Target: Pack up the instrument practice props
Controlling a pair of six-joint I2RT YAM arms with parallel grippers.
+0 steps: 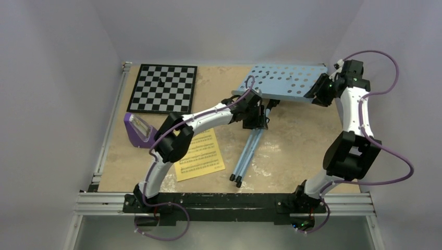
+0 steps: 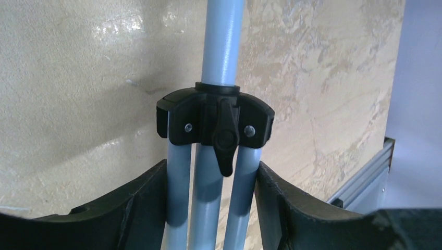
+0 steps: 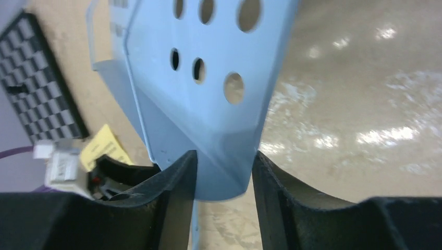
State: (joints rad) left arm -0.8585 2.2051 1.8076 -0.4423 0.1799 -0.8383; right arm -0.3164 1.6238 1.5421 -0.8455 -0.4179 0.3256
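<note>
The light blue music stand (image 1: 249,148) has its three thin legs folded together into one bundle, joined by a black collar (image 2: 215,119) with two screws and a small lever. Black feet cap the leg ends. Its flat tray (image 1: 284,80) is dotted with round holes and has a turned-up lip along one edge. The tray sits just to the right of the checkerboard (image 1: 164,87), level with it, and the legs slant from there toward the near edge, well to the checkerboard's near right.

The left tool (image 2: 211,208) is clenched on the leg bundle just below the collar, a finger pressed on each outer tube. The right tool (image 3: 224,179) is open around the tray's corner on the side away from the checkerboard, with the blue sheet metal between its fingers.

The purple pyramid metronome (image 1: 138,130) stands just beyond the checkerboard's near left corner. The yellow sheet of music (image 1: 202,156) lies flat nearer still, below the checkerboard's right corner, partly under the left arm.

The tabletop (image 1: 297,146) is mottled beige with a glossy sheen. Aluminium rails (image 1: 109,130) run along the side beside the checkerboard and along the near edge. Plain pale walls (image 1: 57,78) close in the sides and back.
</note>
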